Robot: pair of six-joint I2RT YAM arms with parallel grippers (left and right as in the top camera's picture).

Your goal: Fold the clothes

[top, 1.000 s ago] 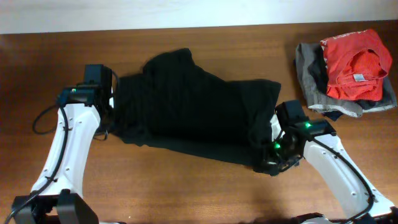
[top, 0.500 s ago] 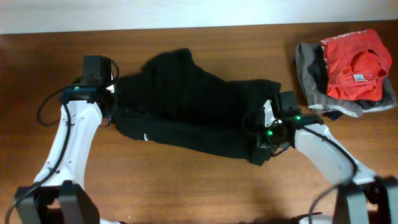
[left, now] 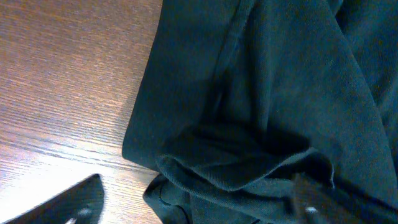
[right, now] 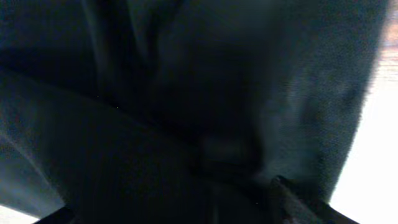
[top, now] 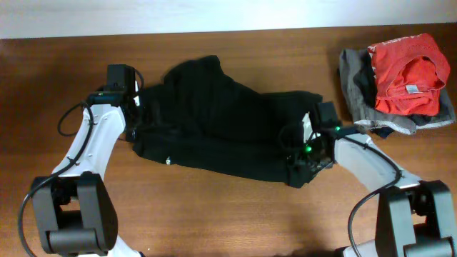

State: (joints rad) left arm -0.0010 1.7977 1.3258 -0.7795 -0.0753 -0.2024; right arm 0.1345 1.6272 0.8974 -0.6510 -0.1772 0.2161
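**Black garment spread on the desk, a tool at each end**

The left tool (left: 196, 202) stood with its fingers wide apart, a bunched fold of the black garment (top: 214, 121) lying between them at the cloth's left edge. The right tool (right: 177, 205) was buried against the garment's right end. Dark cloth filled its wrist view, so I could not tell whether it gripped anything. The garment lay rumpled across the middle of the wooden desk (top: 214, 214), with a small white mark (top: 166, 160) near its front-left hem. Well apart, at the far right corner, a red garment (top: 407, 71) lay on top of a grey one (top: 353, 86).
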